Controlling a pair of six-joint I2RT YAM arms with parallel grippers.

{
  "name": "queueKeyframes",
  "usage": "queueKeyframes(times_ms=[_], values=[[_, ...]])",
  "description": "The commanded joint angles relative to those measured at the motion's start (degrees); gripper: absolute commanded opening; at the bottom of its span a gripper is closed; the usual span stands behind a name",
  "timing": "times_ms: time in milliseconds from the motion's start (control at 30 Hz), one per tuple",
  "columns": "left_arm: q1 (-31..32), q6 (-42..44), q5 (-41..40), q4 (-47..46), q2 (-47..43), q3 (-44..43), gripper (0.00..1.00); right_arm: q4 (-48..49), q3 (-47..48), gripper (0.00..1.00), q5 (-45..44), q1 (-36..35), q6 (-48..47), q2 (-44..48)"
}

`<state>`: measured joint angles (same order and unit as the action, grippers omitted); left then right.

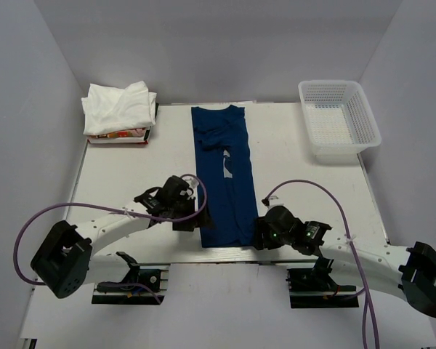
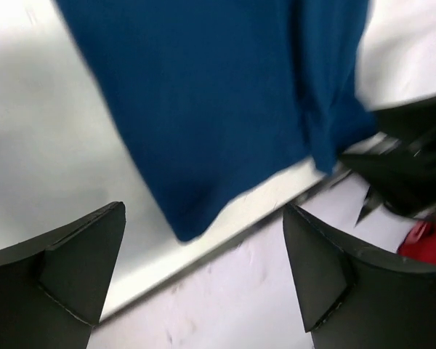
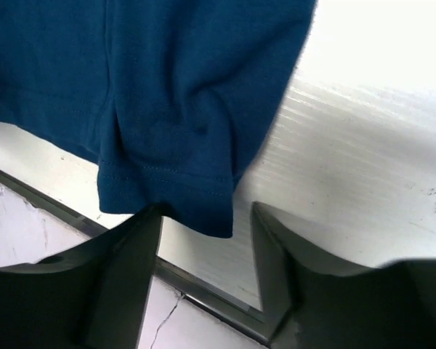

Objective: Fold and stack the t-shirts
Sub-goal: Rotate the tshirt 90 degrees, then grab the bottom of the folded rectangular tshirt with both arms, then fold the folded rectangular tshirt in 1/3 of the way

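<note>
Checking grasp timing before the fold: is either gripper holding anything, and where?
Nothing yet. The right gripper straddles the near hem corner of the blue shirt with jaws apart; the left gripper is open over the other corner.

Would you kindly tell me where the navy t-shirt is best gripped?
Grip the navy t-shirt at its two near hem corners, from the near table edge: it lies as a long flat strip, hem toward the arms, one corner between the right hand's fingers.

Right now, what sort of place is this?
Probably a lab test booth: plain walls box in the white table, left arm and right arm bolted at its near edge, navy t-shirt staged.
</note>
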<state>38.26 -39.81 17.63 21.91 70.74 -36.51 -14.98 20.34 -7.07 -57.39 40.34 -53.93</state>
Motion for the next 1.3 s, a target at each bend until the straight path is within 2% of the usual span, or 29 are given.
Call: queueKeyframes(times_ms=[0, 100, 267, 333, 367, 400, 433, 533, 633, 667, 733, 833, 933, 1000, 1033, 1133, 1267], values=[[3.39, -3.42, 1.8, 2.08, -0.87, 2.41, 0.97, 2.06, -1.88, 0.56, 0.3, 0.17, 2.64, 1.46], [4.98, -3.95, 1.8, 2.08, 1.76, 3.11, 0.92, 3.47, -3.28, 0.48, 0.22, 0.08, 3.34, 1.99], [7.09, -4.66, 1.8, -1.86, 3.26, 4.17, 0.8, 6.01, -4.6, 0.43, -0.49, 0.08, 3.78, 1.64], [8.23, -4.66, 1.8, -2.4, 5.62, 4.17, 0.72, 6.72, -4.52, 0.42, -0.84, 0.17, 3.35, 1.46], [8.23, -4.66, 1.01, -3.1, 6.42, 4.17, 0.67, 6.9, -4.6, 0.42, -1.19, 0.26, 3.0, 1.29], [8.23, -4.66, 1.01, -3.89, 7.21, 4.17, 0.57, 7.16, -4.43, 0.39, -1.36, 0.17, 2.91, 1.11], [8.76, -5.18, 1.01, -4.42, 8.7, 4.17, 0.52, 7.68, -4.43, 0.35, -1.54, 0.17, 2.64, 0.94], [9.38, -5.19, 1.01, -5.12, 10.38, 3.64, 0.31, 8.3, -3.99, 0.2, -1.98, 0.08, 2.29, 0.58], [9.38, -5.19, 1.01, -4.6, 10.38, 3.03, 0.06, 9.09, -3.82, 0.12, -1.72, 0.08, 1.41, 0.76], [9.38, -5.19, 0.22, -3.99, 10.38, 2.24, 0.01, 9.79, -3.55, 0.04, -1.54, -0.01, 0.63, 0.76], [9.38, -5.19, -0.66, -2.85, 8.98, 0.48, 0.0, 10.76, -2.68, 0.0, -0.93, 0.17, -0.52, 0.67], [9.38, -5.19, -0.66, -2.84, 7.31, -1.45, 0.0, 11.64, -0.13, 0.0, -1.54, 0.17, -2.19, 0.23], [8.85, -4.66, -1.19, -3.37, 6.52, -2.95, 0.0, 11.38, 3.47, 0.0, -7.31, 0.34, -3.94, -1.69], [8.06, -4.13, -3.99, -2.5, 5.99, -6.01, 0.0, 11.12, 8.1, 0.0, -9.18, 0.43, -6.39, -4.07], [8.06, -3.52, -6.18, -1.27, 6.86, -7.68, 0.0, 9.46, 9.62, 0.0, -13.02, 0.87, -6.67, -7.38], [6.92, -3.52, -14.97, 4.62, 8.63, -14.89, 0.0, 7.07, 16.03, 0.0, -18.3, 2.1, -7.29, -12.57], [4.64, -4.84, -24.12, 5.43, 10.99, -21.74, 0.0, 8.3, 22.02, 0.0, -22.1, 5.35, -8.43, -16.28]])
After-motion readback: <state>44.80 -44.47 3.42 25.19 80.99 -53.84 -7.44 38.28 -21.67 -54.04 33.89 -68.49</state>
